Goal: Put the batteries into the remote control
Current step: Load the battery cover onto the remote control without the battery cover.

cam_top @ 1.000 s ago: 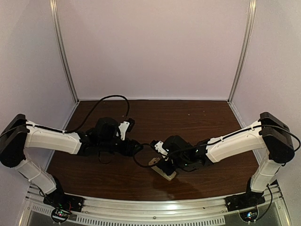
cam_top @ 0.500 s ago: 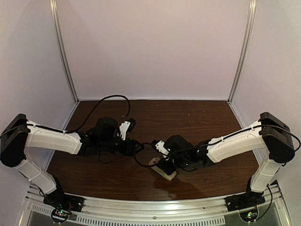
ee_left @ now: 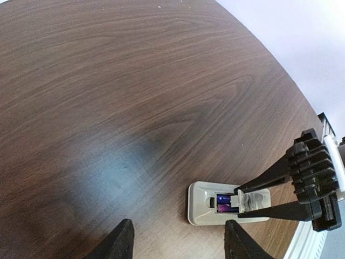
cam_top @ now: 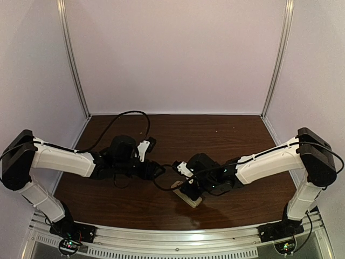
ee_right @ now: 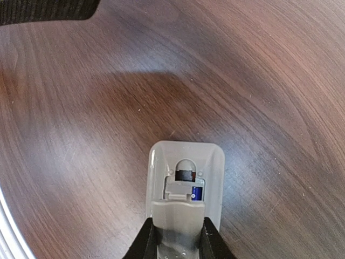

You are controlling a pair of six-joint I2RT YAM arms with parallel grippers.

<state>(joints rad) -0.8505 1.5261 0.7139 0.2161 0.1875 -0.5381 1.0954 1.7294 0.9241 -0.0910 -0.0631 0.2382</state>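
The remote control point(cam_top: 190, 199) point(ee_left: 205, 206) point(ee_right: 186, 156) lies back-up on the brown table near its front edge. Its battery recess stands open, with two purple-blue batteries point(ee_left: 224, 203) point(ee_right: 197, 191) lying side by side in it. My right gripper point(cam_top: 190, 186) point(ee_right: 178, 237) is shut on a flat grey-white cover piece point(ee_right: 178, 216) point(ee_left: 250, 200), held over the front part of the recess and hiding most of the batteries. My left gripper point(cam_top: 158, 170) point(ee_left: 180, 238) hovers open just left of the remote, with nothing between its fingers.
White enclosure walls point(cam_top: 172, 54) close off the back and both sides of the table. An aluminium rail point(cam_top: 172, 236) runs along the near edge. A black cable point(cam_top: 129, 113) loops behind the left arm.
The right gripper has stayed put with the cover still in it. The left gripper has hardly moved and its jaws have narrowed a little.
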